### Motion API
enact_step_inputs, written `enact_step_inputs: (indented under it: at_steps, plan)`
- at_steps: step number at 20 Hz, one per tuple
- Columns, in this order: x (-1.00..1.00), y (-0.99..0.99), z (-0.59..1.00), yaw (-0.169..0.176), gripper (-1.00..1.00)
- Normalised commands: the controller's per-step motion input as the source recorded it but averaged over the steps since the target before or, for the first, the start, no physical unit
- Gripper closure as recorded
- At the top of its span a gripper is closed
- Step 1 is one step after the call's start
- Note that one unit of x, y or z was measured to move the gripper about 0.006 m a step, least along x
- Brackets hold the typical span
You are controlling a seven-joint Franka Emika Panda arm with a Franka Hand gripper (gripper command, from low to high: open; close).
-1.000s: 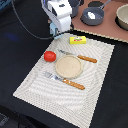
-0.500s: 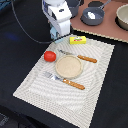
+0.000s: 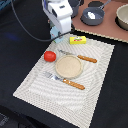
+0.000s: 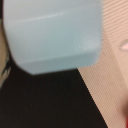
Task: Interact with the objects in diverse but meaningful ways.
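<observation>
on the exterior view's left of the placemat (image 3: 35, 87) lies the red tomato (image 3: 49, 56). above it the gripper (image 3: 56, 37) hangs, grasping the pale blue cup (image 4: 52, 35). further right: beige plate (image 3: 68, 66), yellow packet (image 3: 77, 40), frying pan (image 3: 93, 16).

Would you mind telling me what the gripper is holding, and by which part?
A pale blue cup fills the wrist view, apparently held in the gripper; the fingers and the grip point are hidden.
</observation>
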Motion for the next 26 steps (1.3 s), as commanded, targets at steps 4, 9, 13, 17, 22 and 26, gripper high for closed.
enact_step_inputs:
  at_steps: [4,9,13,17,22,26]
  plan:
    - [-0.10,-0.01,0.74,0.008,-1.00]
    - [0.19,-0.30,0.36,-0.083,-1.00]
    - [0.27,-0.51,0.16,-0.144,-1.00]
    - [0.27,-0.55,0.11,-0.138,-1.00]
    - [0.25,-0.62,0.01,-0.119,-1.00]
    - [0.27,-0.62,-0.02,-0.113,-1.00]
